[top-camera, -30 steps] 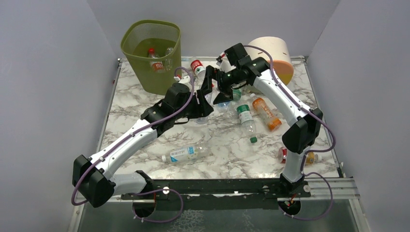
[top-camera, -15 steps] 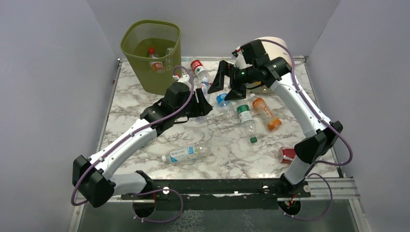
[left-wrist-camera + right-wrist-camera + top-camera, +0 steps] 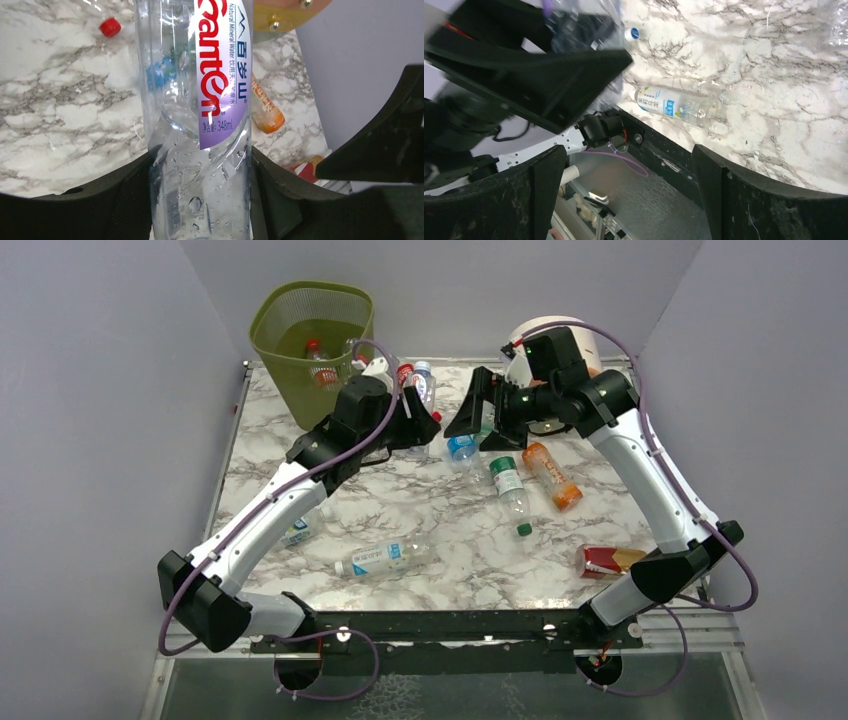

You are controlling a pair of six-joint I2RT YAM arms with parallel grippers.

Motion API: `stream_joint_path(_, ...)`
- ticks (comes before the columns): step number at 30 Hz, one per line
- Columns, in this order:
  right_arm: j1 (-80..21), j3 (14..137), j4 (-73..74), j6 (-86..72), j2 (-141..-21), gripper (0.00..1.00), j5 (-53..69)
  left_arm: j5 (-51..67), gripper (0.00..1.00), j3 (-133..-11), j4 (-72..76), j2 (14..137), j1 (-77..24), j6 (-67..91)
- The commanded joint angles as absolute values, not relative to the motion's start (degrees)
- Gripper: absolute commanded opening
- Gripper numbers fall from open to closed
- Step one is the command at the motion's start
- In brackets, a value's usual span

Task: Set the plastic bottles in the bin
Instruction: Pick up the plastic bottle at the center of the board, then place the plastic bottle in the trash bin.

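My left gripper [image 3: 418, 426] is shut on a clear bottle [image 3: 424, 388] with a white-purple label and holds it upright above the table, right of the olive-green mesh bin [image 3: 270, 325]. In the left wrist view the bottle [image 3: 200, 125] fills the space between the jaws of the left gripper [image 3: 200, 200]. The bin holds a red-labelled bottle [image 3: 318, 366]. My right gripper [image 3: 478, 416] is open and empty, raised over the back middle of the table; its own view [image 3: 629, 195] shows nothing between the jaws. Green-capped [image 3: 508, 483], orange [image 3: 551, 476], blue-capped [image 3: 460, 447] and white-labelled [image 3: 385, 558] bottles lie on the table.
A cream cylinder [image 3: 560, 335] stands at the back right behind the right arm. A red can [image 3: 605, 560] lies at the front right, a bottle [image 3: 297, 532] lies under the left arm. A red-capped bottle [image 3: 405, 373] sits beside the bin.
My left gripper has risen and moved back towards the bin with the bottle in it. My right gripper has drawn back to the right and stayed open.
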State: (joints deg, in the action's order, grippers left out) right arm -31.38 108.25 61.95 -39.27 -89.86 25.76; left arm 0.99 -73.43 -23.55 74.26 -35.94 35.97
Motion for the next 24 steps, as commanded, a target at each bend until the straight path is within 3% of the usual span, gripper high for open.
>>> stream_joint_path(1, -31.11, 105.8, 62.95, -40.07, -87.38, 0.99, 24.01, 1.48, 0.61, -80.31, -24.01, 76.55, -34.0, 33.35)
stream_joint_path(24, -31.11, 99.92, 59.33, -39.51, -86.48, 1.0, 27.41, 11.09, 0.61, -114.12, -21.92, 96.51, -14.63, 33.67)
